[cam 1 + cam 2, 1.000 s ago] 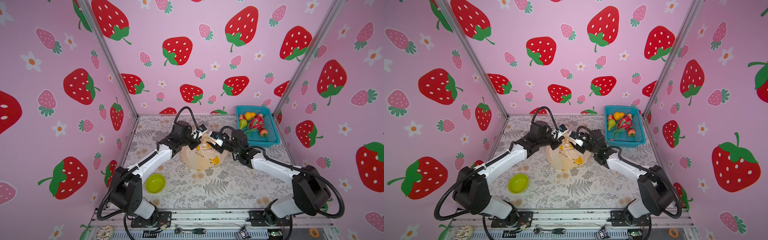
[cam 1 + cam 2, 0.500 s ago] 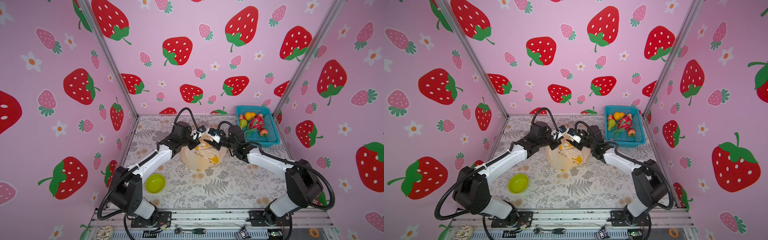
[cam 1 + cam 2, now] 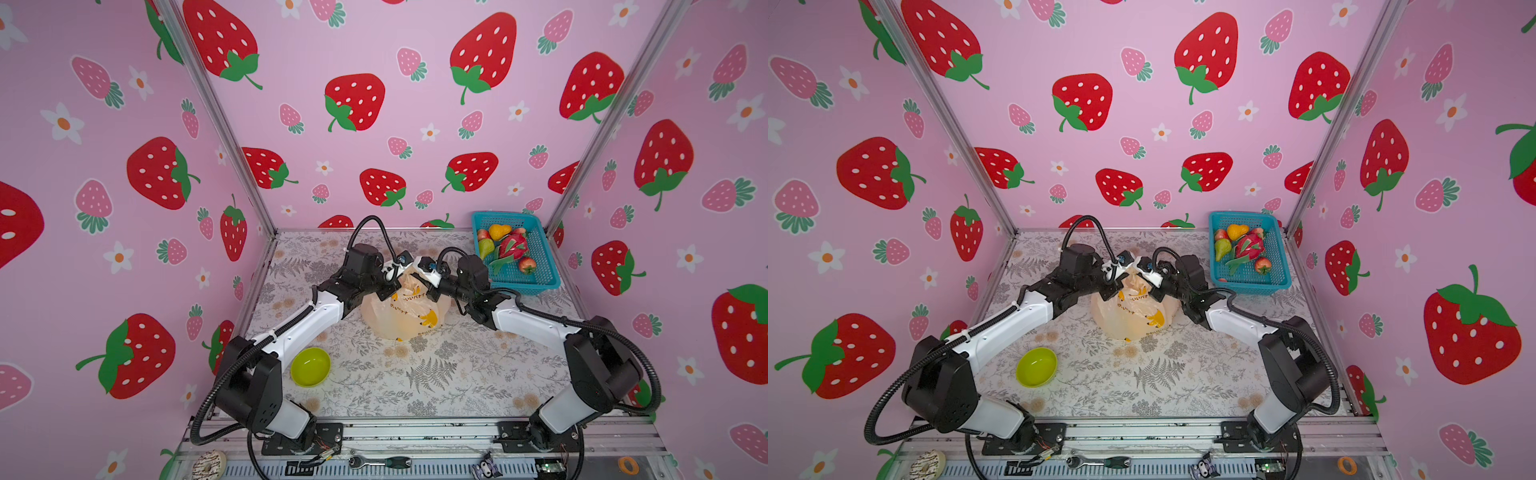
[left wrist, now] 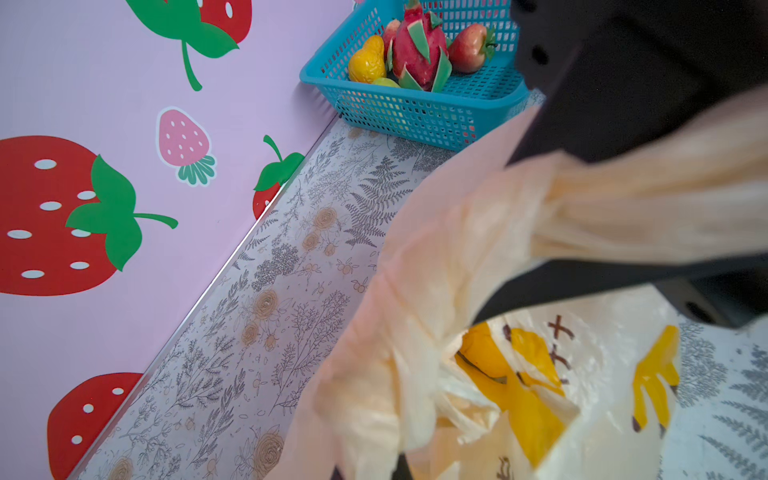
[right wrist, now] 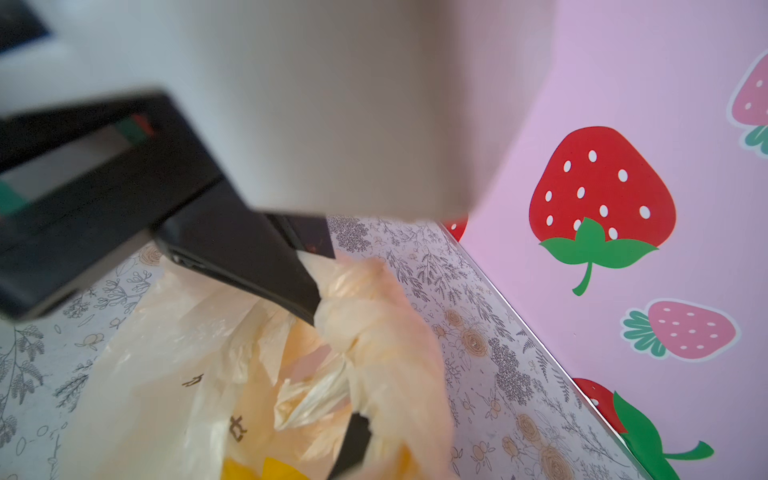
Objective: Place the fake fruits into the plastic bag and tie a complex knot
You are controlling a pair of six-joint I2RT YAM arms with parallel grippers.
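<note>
Print on the plastic bag (image 3: 401, 311): dark Japanese lettering beside banana pictures, too small to read. The bag sits mid-table. My arms come in from 7 and 5 o'clock, wrists meeting over its top. My left gripper (image 3: 387, 290) is pinched tight on one twisted handle, and my right gripper (image 3: 432, 293) is clamped on the other. Some fake fruits (image 3: 509, 247) lie in the teal basket (image 3: 540, 282), at 2 o'clock from the bag.

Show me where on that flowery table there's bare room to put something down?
Roomiest: the front stretch of the table between the green bowl, the plastic bag and the right arm. Also the back left corner behind the left arm. Crowded: around the bag, where both arms meet, and the blue basket corner.
</note>
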